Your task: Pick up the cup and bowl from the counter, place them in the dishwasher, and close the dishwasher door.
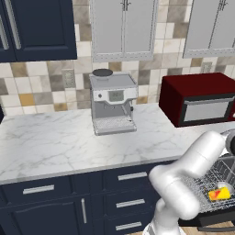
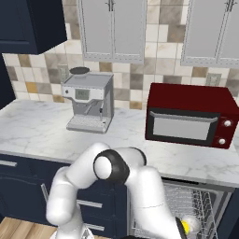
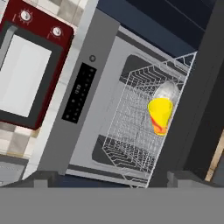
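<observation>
Two dishes lie in the rack (image 3: 131,127) of the dishwasher (image 3: 100,78) already: a yellow cup (image 3: 159,114) on its side, and touching it a pale, glassy bowl (image 3: 166,92) that is hard to make out. The counter (image 1: 55,142) has no cup or bowl on it that I can see, just the coffee machine (image 1: 113,102) and the red microwave (image 1: 202,98), so to my eye both placements are done and only the door remains.

From the hand view the gripper (image 3: 111,178) hangs above the rack with its jaws wide apart and nothing between them. The cup lies ahead of the tips and off to one side, its long axis running roughly along the rack wires, mouth end toward the bowl.

What matters now is the door (image 3: 205,87). It shows as a flat dark panel on the far side of the rack from the microwave, dropped open, with its long edge parallel to the rack's outer side. I'd guess the single arm has to clear the rack, reach beyond the cup to the door's free edge, and swing it up toward the microwave side. The rack sits pulled out over the door and may need pushing in first.

The dishwasher's black control strip (image 3: 78,92) carries small pale markings, too small to read. No brand is legible on the microwave or coffee machine.
</observation>
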Controlling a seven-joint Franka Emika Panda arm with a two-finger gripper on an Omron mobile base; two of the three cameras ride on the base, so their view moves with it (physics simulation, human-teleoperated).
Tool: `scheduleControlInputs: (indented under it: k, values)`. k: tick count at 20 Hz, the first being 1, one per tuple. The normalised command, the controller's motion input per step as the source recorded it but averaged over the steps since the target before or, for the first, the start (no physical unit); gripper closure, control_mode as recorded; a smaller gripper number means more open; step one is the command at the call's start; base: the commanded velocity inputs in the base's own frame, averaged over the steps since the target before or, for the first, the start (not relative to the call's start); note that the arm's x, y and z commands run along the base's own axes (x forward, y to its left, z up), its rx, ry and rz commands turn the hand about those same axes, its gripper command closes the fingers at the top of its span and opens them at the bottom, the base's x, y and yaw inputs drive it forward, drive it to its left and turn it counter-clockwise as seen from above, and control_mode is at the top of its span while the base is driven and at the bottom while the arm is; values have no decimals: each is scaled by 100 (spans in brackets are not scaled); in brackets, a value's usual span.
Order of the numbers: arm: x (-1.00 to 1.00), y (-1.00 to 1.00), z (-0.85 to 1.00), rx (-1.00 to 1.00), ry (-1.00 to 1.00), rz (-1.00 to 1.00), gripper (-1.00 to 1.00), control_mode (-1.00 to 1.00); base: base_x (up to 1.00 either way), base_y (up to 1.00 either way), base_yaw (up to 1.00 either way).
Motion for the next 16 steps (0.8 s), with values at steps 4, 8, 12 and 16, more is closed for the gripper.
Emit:
scheduleControlInputs:
  k: [4,8,12,16]
  values:
    - [-28,2,-36,4,-12,7,-100,-100,0,0,0]
    - [-11,4,-42,0,-10,6,-100,-100,0,0,0]
    - [0,0,-47,0,-5,3,-100,-100,0,0,0]
    - [9,0,-41,0,-3,1,-100,-100,0,0,0]
